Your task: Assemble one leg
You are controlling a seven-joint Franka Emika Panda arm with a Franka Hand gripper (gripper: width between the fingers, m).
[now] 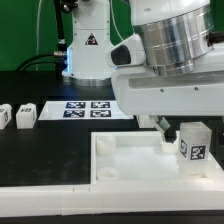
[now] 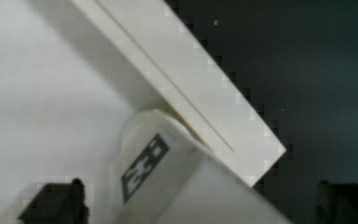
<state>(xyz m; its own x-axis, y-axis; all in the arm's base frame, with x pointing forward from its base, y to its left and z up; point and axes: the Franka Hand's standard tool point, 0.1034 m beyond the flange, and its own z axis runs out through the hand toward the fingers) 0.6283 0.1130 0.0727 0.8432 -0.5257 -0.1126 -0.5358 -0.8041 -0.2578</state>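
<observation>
Robotics lab: matte black table [image 1: 50, 145], thin flat white marker board [image 1: 88, 109] with black tags, small white tagged cube-like leg [image 1: 193, 140], white robot-arm base [image 1: 88, 45] (warning triangle on it).

Not readable from my station, as I log it:
- small white cube-like leg [image 2: 149, 168] with black-and-white tags: tag blurred in my wrist view, one end cut off by the frame edge
- two-finger gripper [image 2: 201, 201]: only its dark fingertips [image 2: 53, 200] show
- large white tray-like piece [image 1: 110, 160]: clipped at the exterior view's right
- small white tagged block [image 1: 3, 116]: cut by the exterior view's left edge
</observation>
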